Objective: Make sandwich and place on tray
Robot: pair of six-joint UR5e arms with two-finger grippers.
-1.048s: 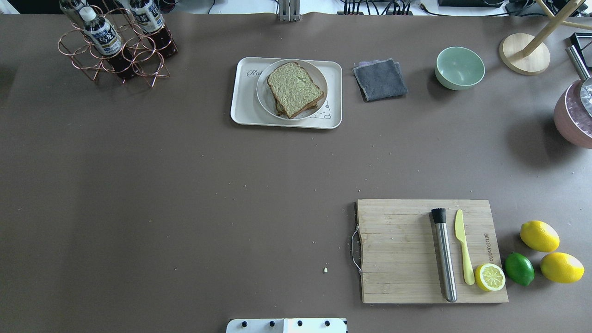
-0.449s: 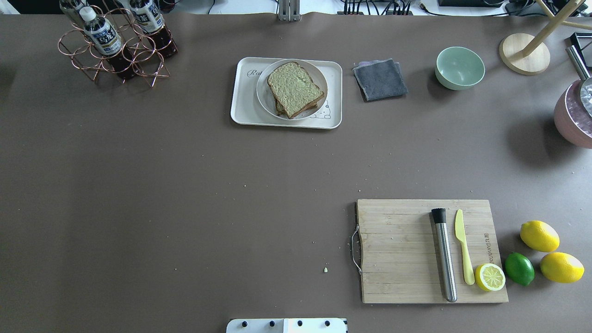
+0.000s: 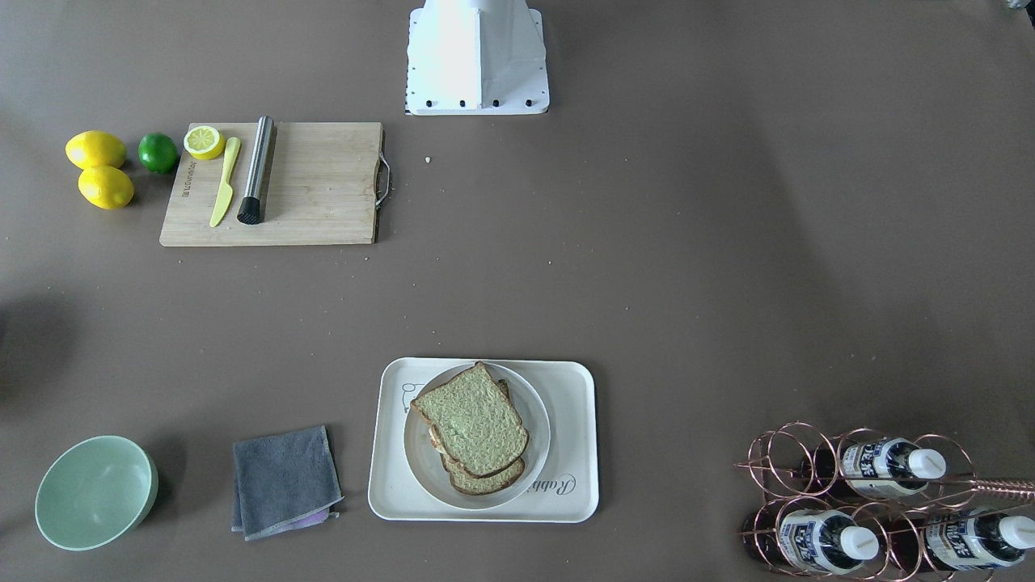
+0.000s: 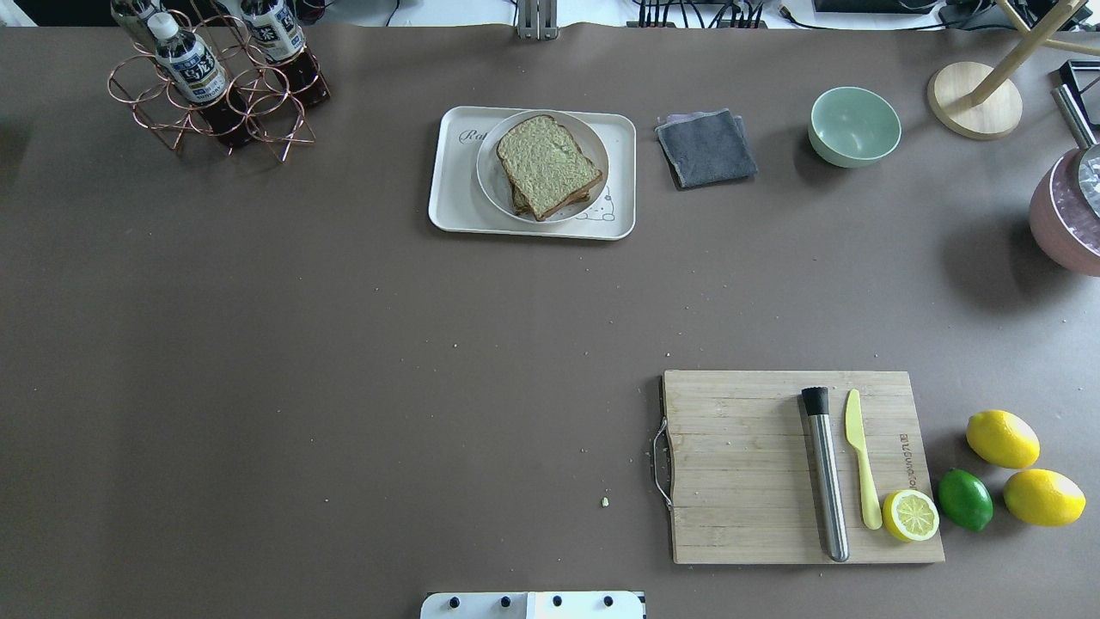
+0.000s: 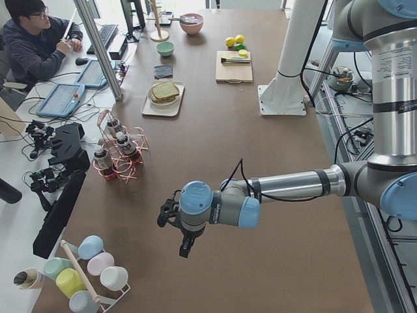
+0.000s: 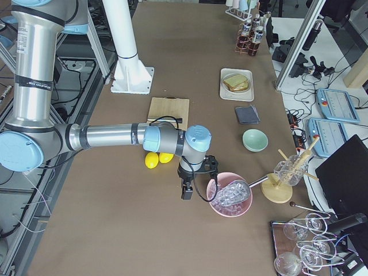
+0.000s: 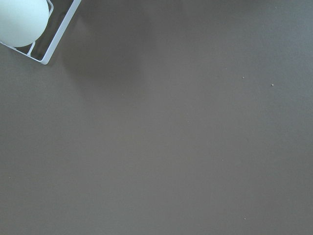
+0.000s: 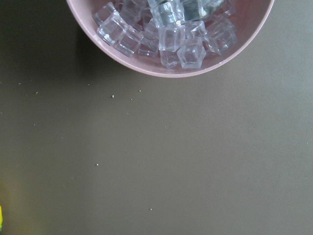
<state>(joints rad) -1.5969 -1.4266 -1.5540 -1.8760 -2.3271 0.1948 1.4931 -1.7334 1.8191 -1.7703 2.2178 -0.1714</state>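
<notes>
The sandwich (image 4: 547,166) lies on a round white plate (image 4: 488,168), and this plate stands on the tray (image 4: 451,198) at the far side of the table. The top slice sits a little turned against the lower one. Judging from this, the task looks finished or almost finished.

I think the sandwich is light and soft. The bread will dent under a hard squeeze, and the slices can slide over the filling. It is safer to hold it gently at two opposite crust edges, or to move it by the rim of the plate.

Both arms are well apart from the tray. The left arm reaches low over its end of the table, and the left gripper (image 5: 184,246) points down above bare table. The right arm is stretched out the same way, and the right gripper (image 6: 187,191) hangs just beside a pink bowl (image 6: 230,198) of ice cubes. For both grippers I cannot tell how the fingers stand; neither seems to hold anything.
</notes>
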